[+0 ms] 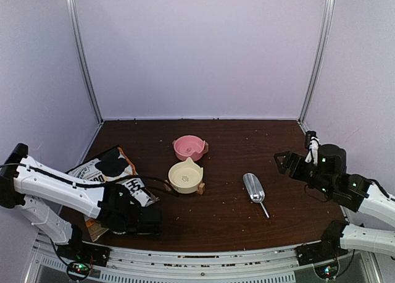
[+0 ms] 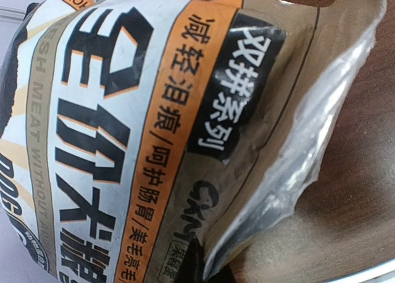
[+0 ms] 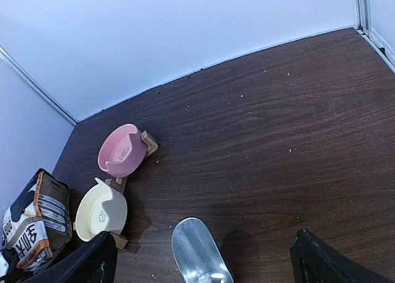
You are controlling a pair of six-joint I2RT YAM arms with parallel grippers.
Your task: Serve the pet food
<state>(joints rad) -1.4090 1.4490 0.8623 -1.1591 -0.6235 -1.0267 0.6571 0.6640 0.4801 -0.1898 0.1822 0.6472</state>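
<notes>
1. The left gripper [image 1: 147, 221] is closed tight at the near end of the white, tan and orange printed bag [image 1: 110, 170]. Its wrist view is filled by the bag's print, and the jaws pinch the bag.
2. The right gripper [image 1: 283, 163] stands wide apart and holds nothing, raised over the right side of the dark brown wooden table [image 1: 247, 138].
3. The pet food cannot be seen. The bag's mouth shows only crinkled clear lining, and the specks scattered on the table are too small to tell.
4. The bag lies flat at the left of the table.
5. A cream round bowl [image 1: 184, 175] sits just right of the bag, with a pink round bowl [image 1: 189, 147] behind it.
6. A silver metal scoop [image 1: 253, 188] lies between the cream bowl and the right gripper.
</notes>
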